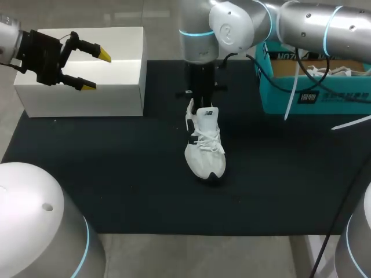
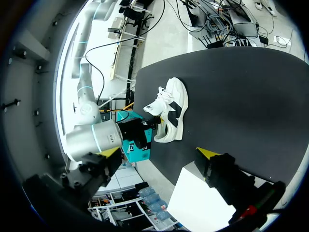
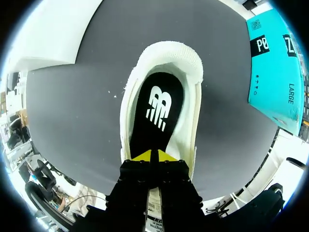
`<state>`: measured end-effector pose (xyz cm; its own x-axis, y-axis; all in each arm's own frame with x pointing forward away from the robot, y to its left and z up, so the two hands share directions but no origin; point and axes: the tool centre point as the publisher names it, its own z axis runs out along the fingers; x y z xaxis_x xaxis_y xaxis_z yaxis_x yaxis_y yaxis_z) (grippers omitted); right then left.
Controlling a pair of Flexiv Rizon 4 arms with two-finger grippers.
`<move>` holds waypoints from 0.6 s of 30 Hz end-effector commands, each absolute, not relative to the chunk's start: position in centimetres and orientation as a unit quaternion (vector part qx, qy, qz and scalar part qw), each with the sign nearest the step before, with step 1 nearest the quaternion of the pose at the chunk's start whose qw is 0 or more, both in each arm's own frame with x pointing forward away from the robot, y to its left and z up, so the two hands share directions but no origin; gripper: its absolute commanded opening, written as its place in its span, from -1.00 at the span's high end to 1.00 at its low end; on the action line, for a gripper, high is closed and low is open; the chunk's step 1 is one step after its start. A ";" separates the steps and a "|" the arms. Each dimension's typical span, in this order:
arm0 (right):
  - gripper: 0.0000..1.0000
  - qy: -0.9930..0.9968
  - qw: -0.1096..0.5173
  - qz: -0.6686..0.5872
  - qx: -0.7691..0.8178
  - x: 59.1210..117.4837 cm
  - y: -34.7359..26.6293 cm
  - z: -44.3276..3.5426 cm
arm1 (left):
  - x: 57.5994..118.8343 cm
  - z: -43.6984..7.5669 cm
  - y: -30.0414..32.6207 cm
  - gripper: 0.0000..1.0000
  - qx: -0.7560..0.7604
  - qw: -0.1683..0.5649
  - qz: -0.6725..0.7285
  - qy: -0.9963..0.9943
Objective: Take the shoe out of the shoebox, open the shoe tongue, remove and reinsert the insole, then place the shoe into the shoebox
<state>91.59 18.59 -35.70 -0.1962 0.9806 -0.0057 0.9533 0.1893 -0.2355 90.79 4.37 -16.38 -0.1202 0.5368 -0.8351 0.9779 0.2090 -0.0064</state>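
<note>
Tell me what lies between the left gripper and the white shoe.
In the head view, only the white box's near corner and bare black mat lie between the left gripper and the shoe.

You have a black mat (image 1: 116, 191) spread wide under everything here. At its far left corner you'll see a plain white box (image 1: 119, 95), standing square to the mat's edge.

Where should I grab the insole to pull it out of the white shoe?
Probably its heel end, from straight above. The black insole lies flat, with only its heel part exposed in the opening of the white shoe; its front runs on under the right gripper and the laced part.
</note>
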 end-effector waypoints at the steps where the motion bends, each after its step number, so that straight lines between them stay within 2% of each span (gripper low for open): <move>1: 0.17 -0.769 0.075 0.094 -0.628 91.5 18.5 -35.7 | 90.8 -16.3 4.4 -1.00 0.553 0.365 -0.299 0.686; 3: -1.00 -0.769 0.076 0.094 -0.628 91.5 18.5 -35.7 | 90.8 -16.3 4.4 -1.00 0.553 0.365 -0.299 0.686; 18: -1.00 -0.767 0.084 0.097 -0.629 91.2 18.0 -35.7 | 90.8 -16.3 4.4 -1.00 0.553 0.365 -0.299 0.686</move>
